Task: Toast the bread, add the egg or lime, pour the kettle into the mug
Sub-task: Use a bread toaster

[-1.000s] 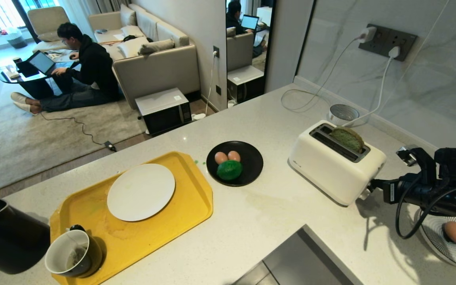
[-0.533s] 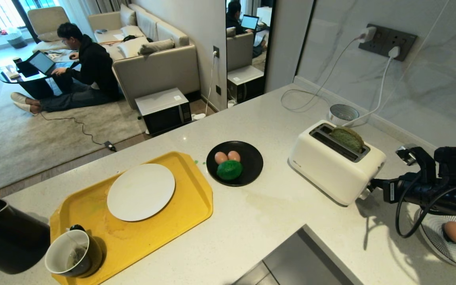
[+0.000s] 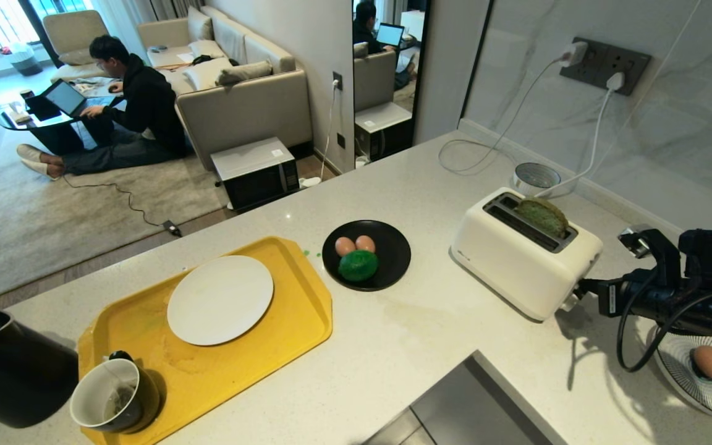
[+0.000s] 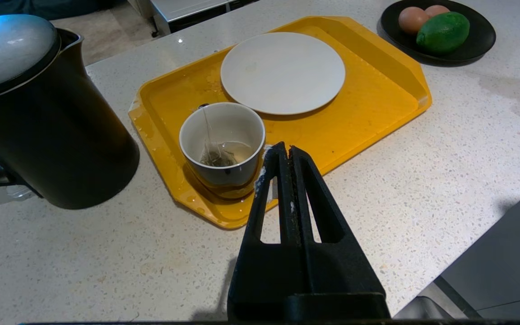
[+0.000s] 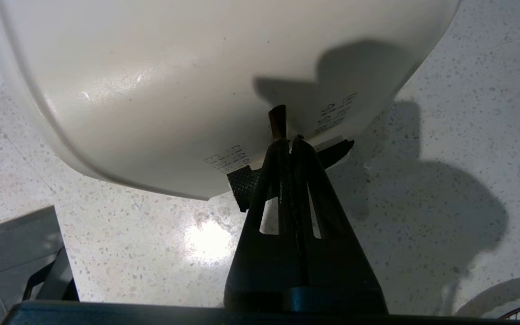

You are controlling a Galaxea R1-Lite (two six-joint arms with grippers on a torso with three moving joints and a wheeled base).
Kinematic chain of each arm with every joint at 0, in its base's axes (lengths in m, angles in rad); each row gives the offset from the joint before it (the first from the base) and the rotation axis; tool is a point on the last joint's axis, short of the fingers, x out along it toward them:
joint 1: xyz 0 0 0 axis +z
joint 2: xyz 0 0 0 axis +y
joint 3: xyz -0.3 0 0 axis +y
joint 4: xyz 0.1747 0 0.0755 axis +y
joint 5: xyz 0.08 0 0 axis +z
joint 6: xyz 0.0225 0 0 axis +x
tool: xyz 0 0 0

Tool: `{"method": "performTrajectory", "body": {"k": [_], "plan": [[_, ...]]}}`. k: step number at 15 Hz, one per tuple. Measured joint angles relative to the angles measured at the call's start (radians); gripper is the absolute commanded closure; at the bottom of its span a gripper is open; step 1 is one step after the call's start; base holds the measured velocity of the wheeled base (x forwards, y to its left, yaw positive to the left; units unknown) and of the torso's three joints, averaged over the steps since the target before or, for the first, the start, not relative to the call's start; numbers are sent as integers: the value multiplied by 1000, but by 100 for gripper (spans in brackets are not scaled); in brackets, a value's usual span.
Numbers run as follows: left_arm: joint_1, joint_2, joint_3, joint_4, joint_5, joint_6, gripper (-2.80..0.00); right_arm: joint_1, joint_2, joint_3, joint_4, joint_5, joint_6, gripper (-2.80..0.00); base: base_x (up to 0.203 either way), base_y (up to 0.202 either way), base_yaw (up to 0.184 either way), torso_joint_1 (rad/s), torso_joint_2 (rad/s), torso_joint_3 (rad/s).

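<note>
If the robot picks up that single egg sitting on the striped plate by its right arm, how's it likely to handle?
The egg looks smooth and rounded, so it is probably slippery between narrow fingers and apt to roll if nudged. It lies loose on the striped plate, with nothing beside it to stop a roll. Its shell is likely fragile, so a gentle squeeze seems wise.

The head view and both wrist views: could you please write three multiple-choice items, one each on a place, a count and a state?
1. Where is the mug?
A. on the yellow tray
B. on the black plate
C. beside the toaster

2. How many eggs lie with the lime?
A. none
B. two
C. four

3. How is the bread?
A. flat on the white plate
B. sticking up out of a toaster slot
C. lying on the counter

Answers:
1. A, it stands at the tray's corner nearest the kettle.
2. B, two eggs lie behind the lime.
3. B, its top rises above the slot.
</note>
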Motion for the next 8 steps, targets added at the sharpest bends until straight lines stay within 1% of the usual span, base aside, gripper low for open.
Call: {"method": "performTrajectory", "body": {"k": [8], "plan": [[0, 0, 0, 0, 0, -1, 0, 0, 5, 8, -15, 3, -1, 0, 0, 0, 0, 0, 0, 0]]}}
